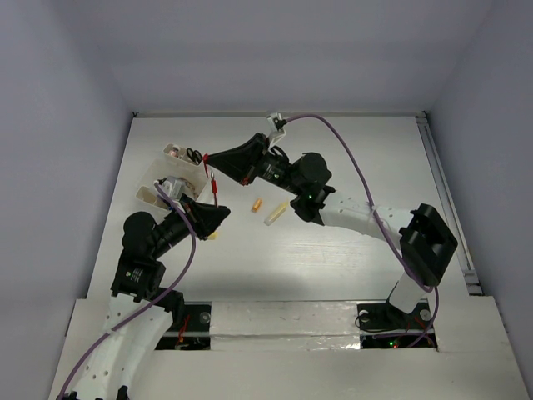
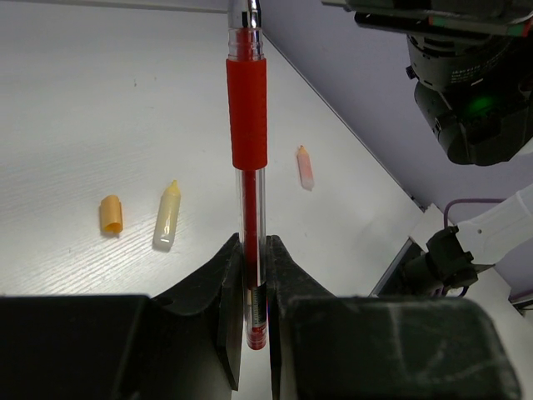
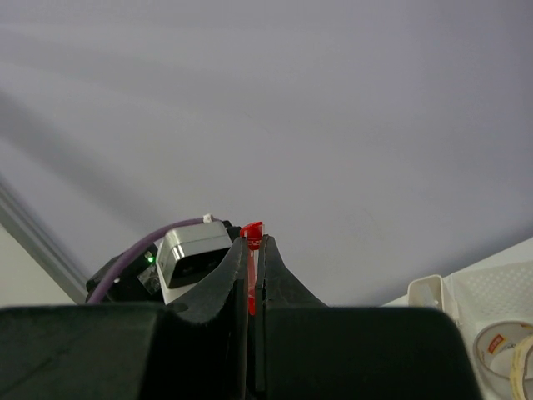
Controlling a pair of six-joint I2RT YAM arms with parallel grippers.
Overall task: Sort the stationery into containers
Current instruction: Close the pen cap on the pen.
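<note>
We have left gripper (image 2: 254, 250) clamped on a red pen (image 2: 247, 125); right gripper (image 3: 252, 250) pinches the pen's cap. Both sit just beside the compartment box (image 1: 156, 173); orange bit (image 2: 111, 214) lies loose on the table (image 2: 83, 100).

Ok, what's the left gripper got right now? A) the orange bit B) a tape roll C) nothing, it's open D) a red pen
D: in the left wrist view the left gripper is shut on a red pen, while the orange bit lies loose on the table.
</note>
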